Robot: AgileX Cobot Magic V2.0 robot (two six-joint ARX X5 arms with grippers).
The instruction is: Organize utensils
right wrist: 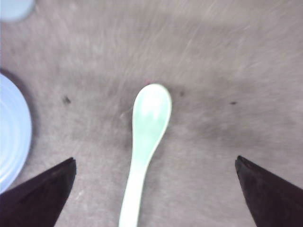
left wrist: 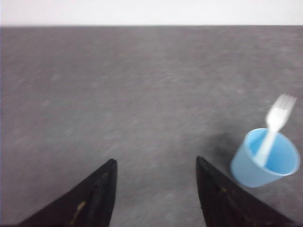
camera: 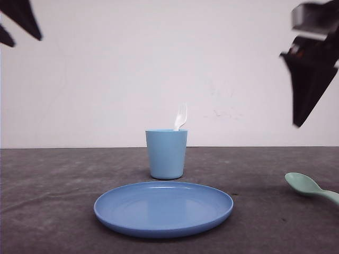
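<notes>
Two utensils belong to this job. The fork [camera: 181,116] already stands in the cup [camera: 166,154], tines up, its handle leaning on the rim. The spoon [camera: 310,188] lies flat on the table [camera: 47,185], bowl side up, off to the right of the plate [camera: 163,208] and apart from it.

The spoon looks like thin plastic, so it is likely very light and stiff. It is smooth too, so it could slip or skid away if pushed from one side. It lies low on the table, so the fingers would have to come right down to the top to catch it. The best place to hold looks like the thin handle, just below the bowl. There the two sides are close together and straight. The bowl end is wide and round and would be harder to pinch.

The right gripper [right wrist: 154,189] hangs above the spoon with its fingers spread very wide. In the right wrist view the handle runs down the middle between them, with a big gap on each side. It holds nothing and touches nothing.

The left gripper [left wrist: 156,191] is up in the air too. Its fingers are apart and there is nothing between them, just bare table below. The cup with the fork sits off to one side of it.
</notes>
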